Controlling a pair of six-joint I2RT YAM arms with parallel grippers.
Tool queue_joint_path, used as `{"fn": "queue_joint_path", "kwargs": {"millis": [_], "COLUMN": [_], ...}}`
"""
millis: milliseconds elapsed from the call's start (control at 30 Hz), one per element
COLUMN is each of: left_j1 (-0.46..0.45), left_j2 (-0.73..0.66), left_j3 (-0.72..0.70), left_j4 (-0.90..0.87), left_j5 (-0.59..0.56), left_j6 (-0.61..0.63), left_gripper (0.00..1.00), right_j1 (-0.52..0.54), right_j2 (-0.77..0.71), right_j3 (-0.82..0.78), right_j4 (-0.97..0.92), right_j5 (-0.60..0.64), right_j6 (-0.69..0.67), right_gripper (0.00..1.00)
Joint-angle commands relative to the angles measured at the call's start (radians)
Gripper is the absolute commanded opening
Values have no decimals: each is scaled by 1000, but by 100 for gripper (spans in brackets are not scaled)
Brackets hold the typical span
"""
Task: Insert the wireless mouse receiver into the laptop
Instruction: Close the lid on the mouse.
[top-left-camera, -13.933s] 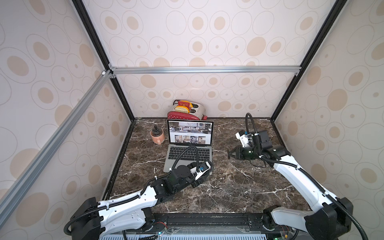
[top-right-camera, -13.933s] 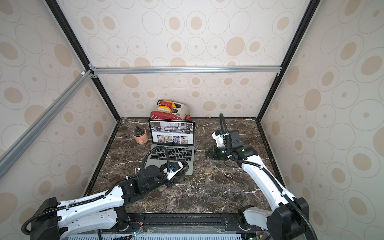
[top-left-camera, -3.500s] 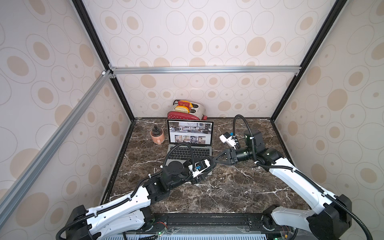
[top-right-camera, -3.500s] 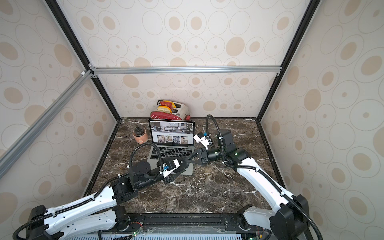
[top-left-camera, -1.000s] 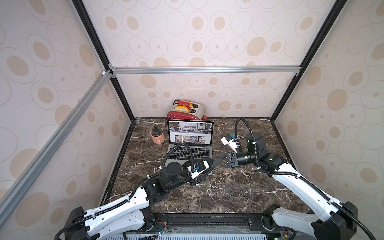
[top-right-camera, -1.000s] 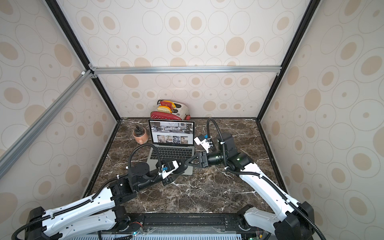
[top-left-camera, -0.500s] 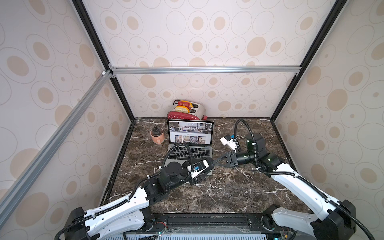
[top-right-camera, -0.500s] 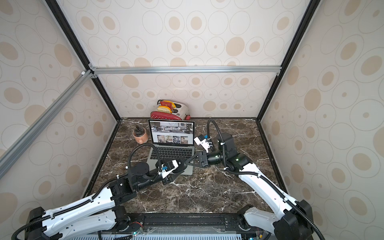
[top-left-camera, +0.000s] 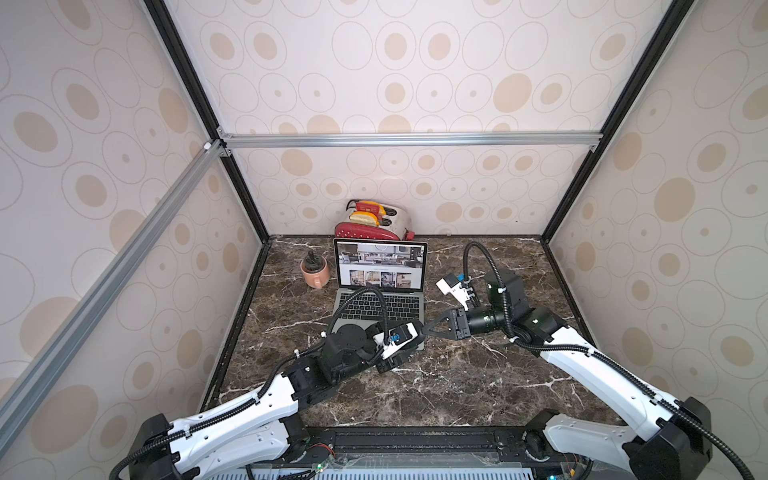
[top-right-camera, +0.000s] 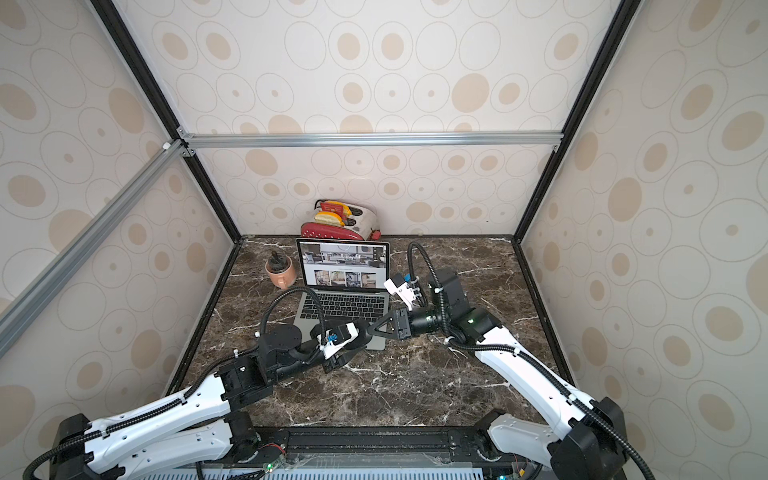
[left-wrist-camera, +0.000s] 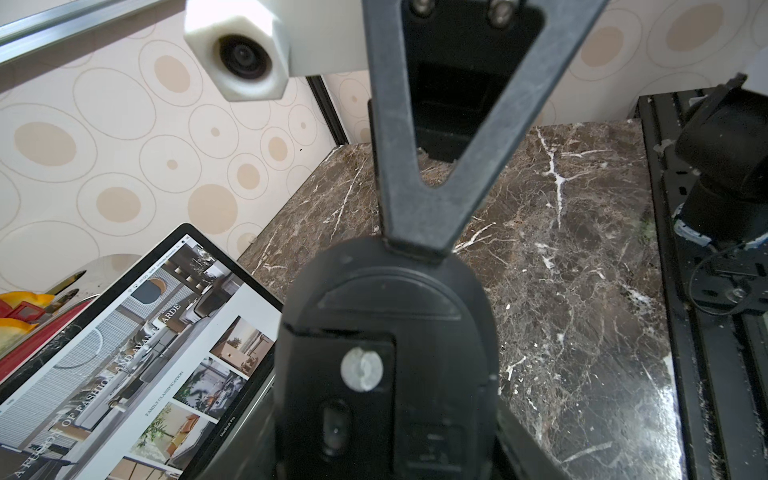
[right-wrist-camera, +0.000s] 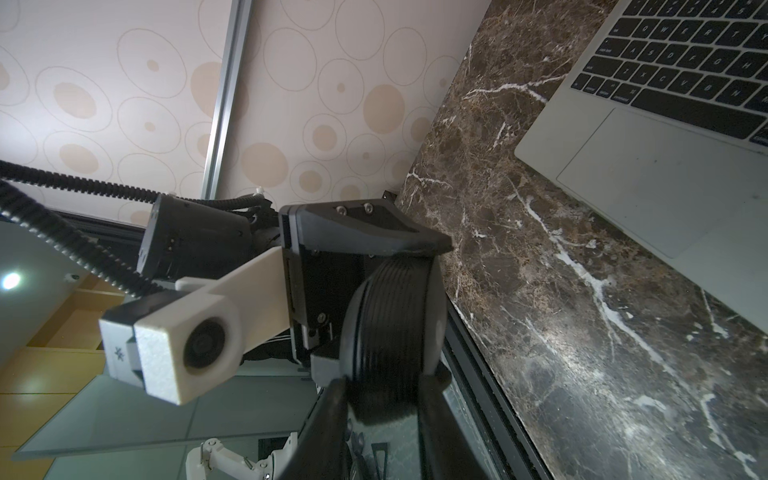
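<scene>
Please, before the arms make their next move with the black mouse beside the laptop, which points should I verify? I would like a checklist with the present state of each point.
1. Left gripper holds the mouse: ok. The mouse is clamped between its jaws, with its underside toward the left wrist camera.
2. Right gripper lined up on the mouse: ok. Its fingers sit on either side of the mouse's end.
3. Right grip firm: cannot tell.
4. Receiver located: cannot tell. None is plainly visible.
5. Laptop ready: ok. It is open and flat on the marble table.
6. Laptop port in sight: cannot tell.
</scene>
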Motion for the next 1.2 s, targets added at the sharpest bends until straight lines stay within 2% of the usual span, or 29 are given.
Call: {"fn": "queue_joint_path", "kwargs": {"millis": [0,267,400,600,833,900,1033,1167], "left_j1": [-4,-6,-10,-10,-10,-11,-11,-11], "left_j2": [-14,-25,-22,-20,-6,-6,-3,-4], "left_j3": [37,30,28,29,35,33,34,38], "left_j4": [117,117,116,107,103,104,105,103], "left_j5": [32,20,16,11,17,17,19,19], "left_j6": [4,1,2,5,8,7,7,7], "left_gripper": [0,0,0,0,0,0,0,0], "right_j1": [50,54,-7,-55,-53,-40,2,45], "right_j2": [31,18,-6,-21,15,25,69,97], "right_j3": [-25,-5,44,82,133,170,249,275], "right_j4": [-34,-102,-151,-156,-172,-245,-430,-463], "right_j5": [25,48,-26,-102,-115,-66,89,179], "right_j6": [-21,-69,-95,-81,-62,-101,-195,-213], "right_gripper": [27,28,40,51,57,62,65,66]}}
